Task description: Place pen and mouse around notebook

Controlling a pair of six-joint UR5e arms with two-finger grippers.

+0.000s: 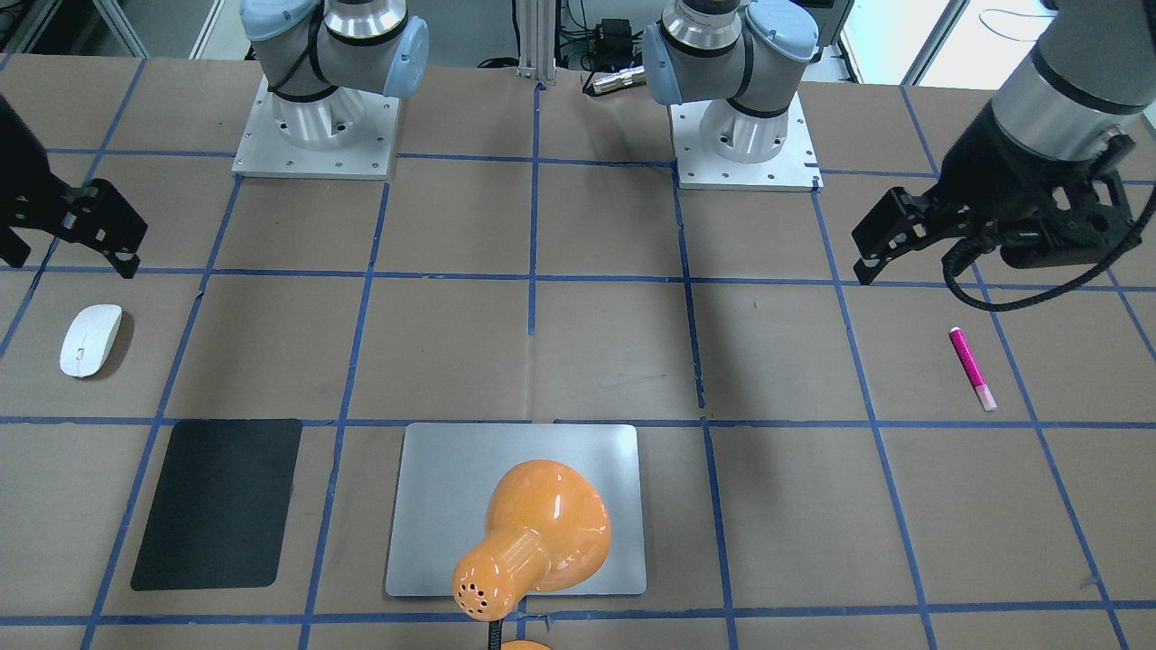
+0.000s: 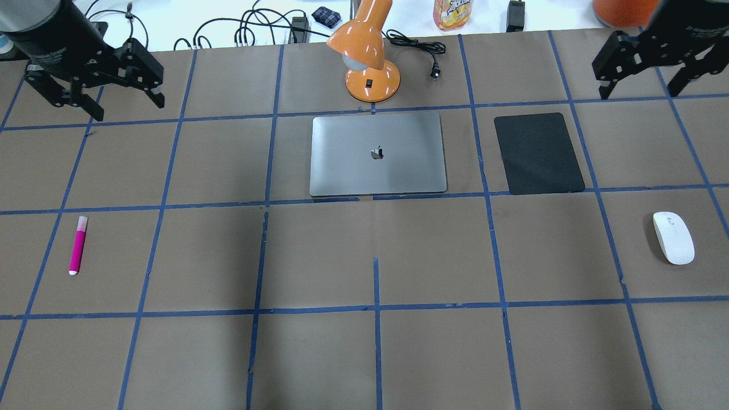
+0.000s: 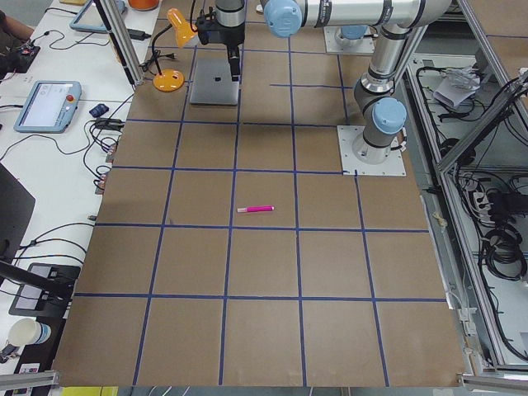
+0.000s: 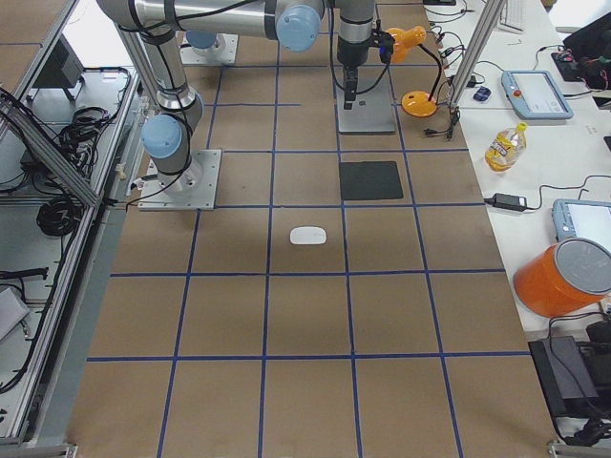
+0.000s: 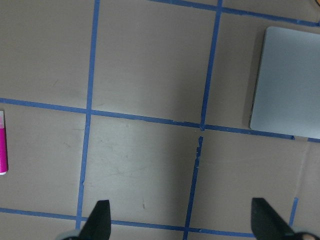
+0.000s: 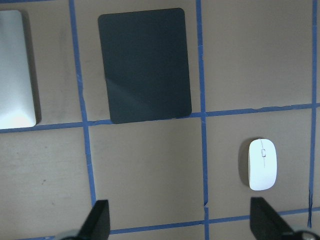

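Note:
The silver-grey notebook (image 2: 377, 154) lies closed at the table's far middle. Far to its left lies the magenta pen (image 2: 78, 245), pale cap pointing away from the robot. The white mouse (image 2: 673, 237) rests far to the right. My left gripper (image 2: 126, 103) hovers open above the far left, beyond the pen; in its wrist view the pen (image 5: 2, 145) shows at the left edge. My right gripper (image 2: 641, 89) hovers open over the far right, and the mouse (image 6: 262, 164) sits just ahead of its right finger. Both grippers hold nothing.
A flat black mat (image 2: 538, 152) lies between the notebook and the mouse. An orange desk lamp (image 2: 364, 54) stands behind the notebook, its head leaning over it. Cables, a bottle and an orange container sit beyond the far edge. Blue tape lines grid the brown tabletop.

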